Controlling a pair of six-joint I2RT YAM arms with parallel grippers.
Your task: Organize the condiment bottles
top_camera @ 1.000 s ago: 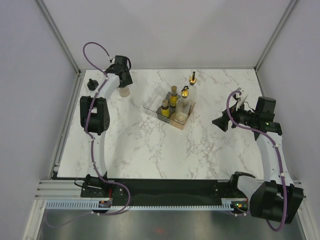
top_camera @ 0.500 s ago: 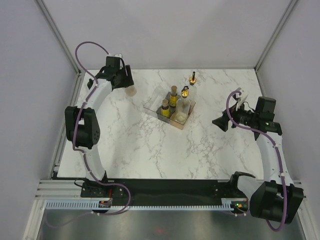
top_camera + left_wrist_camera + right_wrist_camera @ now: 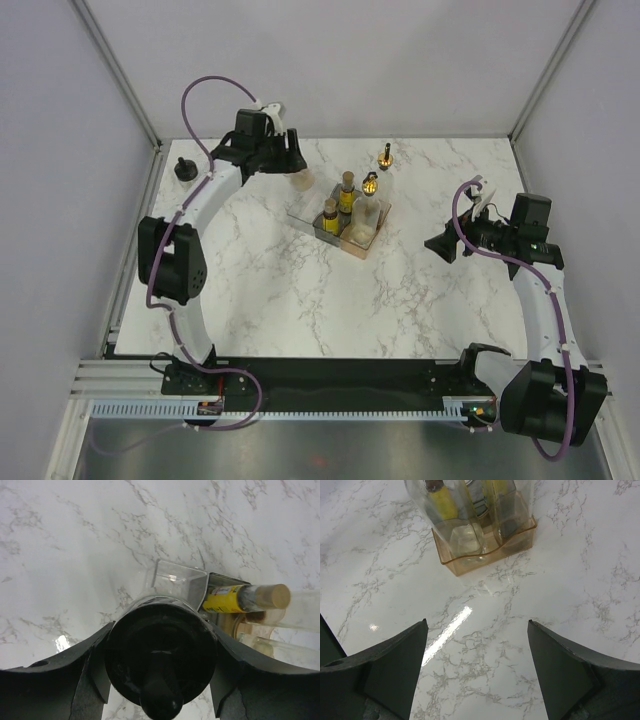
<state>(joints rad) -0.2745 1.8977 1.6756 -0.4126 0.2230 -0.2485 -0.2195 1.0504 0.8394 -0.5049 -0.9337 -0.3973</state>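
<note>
Left tool clamped on a squat black-capped bottle, hanging over the desk's far side just beside the tray. Mid-delivery, I'd say. Next up: centre over the clear cell, lower upright, release. Right tool gapes empty.

Our left arm runs up the left side and bends right at the far end, wrist turned so the left gripper points toward the middle. Its fingers stand partway apart, one pressed to each side of a black-capped bottle, gripping it. Our right arm rises along the right side and folds inward, with the right gripper aimed left. Its fingers are spread wide with nothing between them.
</note>
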